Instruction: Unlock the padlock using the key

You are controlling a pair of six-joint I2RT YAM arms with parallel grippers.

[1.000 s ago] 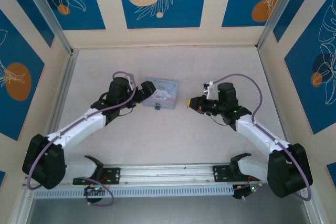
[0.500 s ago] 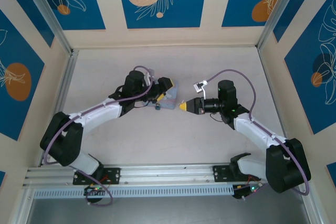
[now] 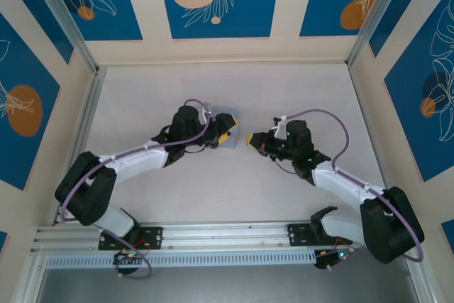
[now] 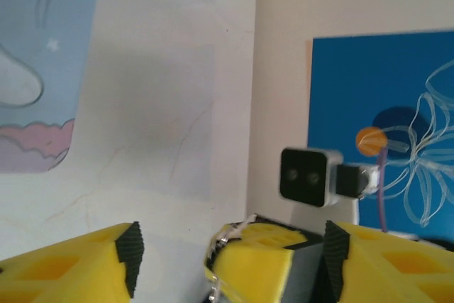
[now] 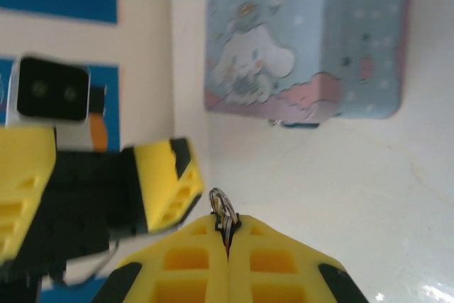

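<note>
We see the right gripper (image 5: 227,238) with its two yellow fingers (image 5: 181,267) pressed flat together, clamped on the key (image 5: 224,219). Only a thin sliver of metal and a small ring stick out past the fingertips. The left gripper (image 3: 225,136) has its fingers (image 4: 78,267) apart with nothing held between them. From its own wrist camera the yellow tip of the right gripper and the key's ring sit in that gap, close to the finger on the right side. We cannot tell whether they touch. From above, the two grippers point at each other over the pale table (image 3: 284,90), their tips near but apart. The left one reaches across the near edge of the light blue cartoon tin (image 5: 305,47), and the right one lies just to the right of it. The tin lies flat, picture side up. The padlock (image 5: 294,124) shows in the right wrist view as a small dark shape with a bit of bright metal, tucked against the tin's long pink-trimmed edge, the one facing the gripper. It is too small for us to make out its shackle or keyhole. It rests apart from the key, with bare table between them.
</note>
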